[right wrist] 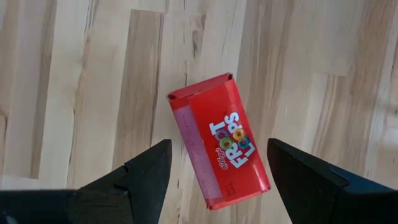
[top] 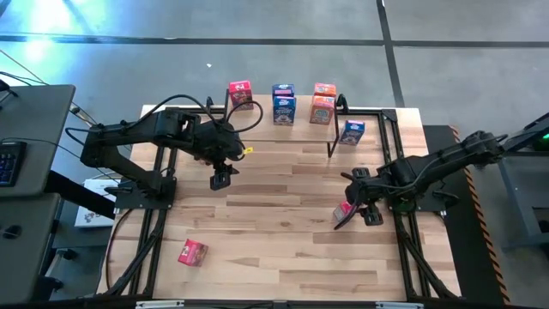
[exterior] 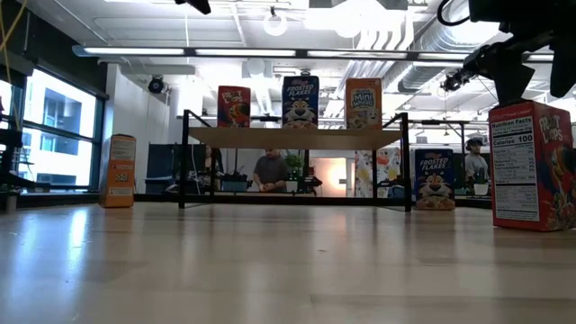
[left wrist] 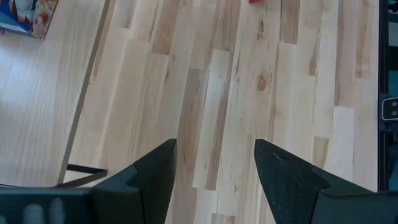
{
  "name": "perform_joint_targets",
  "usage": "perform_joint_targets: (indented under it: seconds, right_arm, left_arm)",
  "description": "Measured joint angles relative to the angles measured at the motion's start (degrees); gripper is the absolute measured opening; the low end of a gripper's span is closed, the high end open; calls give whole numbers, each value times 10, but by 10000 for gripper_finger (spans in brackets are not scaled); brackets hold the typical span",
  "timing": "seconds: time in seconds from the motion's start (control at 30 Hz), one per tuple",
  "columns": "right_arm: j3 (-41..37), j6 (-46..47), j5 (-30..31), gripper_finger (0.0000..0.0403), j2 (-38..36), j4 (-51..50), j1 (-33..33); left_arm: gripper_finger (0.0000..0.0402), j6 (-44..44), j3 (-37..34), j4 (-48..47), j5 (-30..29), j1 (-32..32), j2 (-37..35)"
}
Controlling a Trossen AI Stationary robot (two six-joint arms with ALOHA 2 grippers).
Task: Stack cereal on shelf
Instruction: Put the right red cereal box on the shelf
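**A:** Step in hand?

**B:** Approach to a grasp. Right gripper (top: pixel 353 215) at right centre of the high view, poised over the red box (right wrist: pixel 221 149). Jaws spread wide on either side of it, touching nothing.

**A:** Next move?

**B:** Probably a descent, then a squeeze across the narrow sides. After that, a lift and a carry to the shelf (exterior: pixel 270 137) at upper centre. Box askew between the jaws, so likely a small wrist turn first.

**A:** Shelf so far?

**B:** Five boxes upright along the plank, left to right: pink box (top: pixel 240 93), two blue boxes one behind the other, two orange boxes likewise. Gaps between them and at both ends, seemingly enough for more.

**A:** Elsewhere on the desk (top: pixel 283 257)?

**B:** Third blue box (top: pixel 352 131) just right of the shelf. Loose pink box (top: pixel 192 252) at lower left. Third orange box (exterior: pixel 118 171) at far left of the low view. Left gripper (top: pixel 223 178) left of centre over bare wood, jaws parted and empty.

**A:** In the way?

**B:** Black shelf legs on the carry path. Standing boxes easily toppled by a careless placement. Left arm close to the shelf's left front.
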Motion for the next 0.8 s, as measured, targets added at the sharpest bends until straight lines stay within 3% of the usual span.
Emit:
perform_joint_targets:
  seconds: [0.8]
  right_arm:
    - [0, 2, 14, 249, 79, 2, 0]
  left_arm:
    - [205, 0, 0, 1, 0, 0, 0]
